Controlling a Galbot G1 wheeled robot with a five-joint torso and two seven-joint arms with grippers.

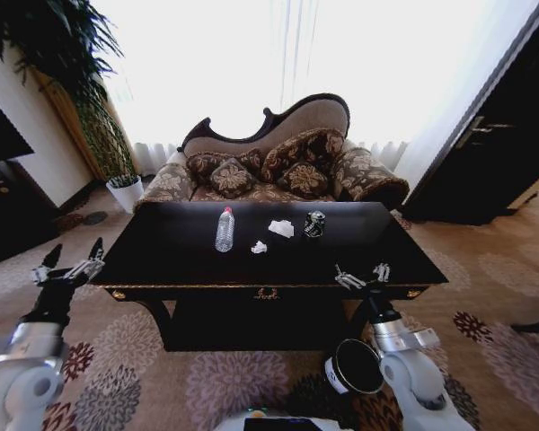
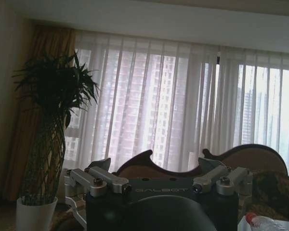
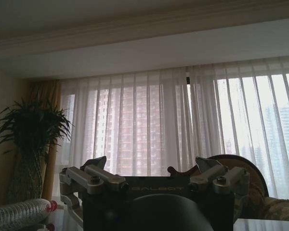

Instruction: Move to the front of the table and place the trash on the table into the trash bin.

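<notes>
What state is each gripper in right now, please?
Left gripper: open, holding nothing, raised off the table's left end.
Right gripper: open, holding nothing, at the table's front edge above the bin.

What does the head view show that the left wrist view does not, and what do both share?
Head view alone: the table, the paper wads, the can, the trash bin, and the right gripper, open.
Left wrist view alone: the buildings outside the curtained window.
Both: the left gripper, open, the bottle, sofa and plant.
</notes>
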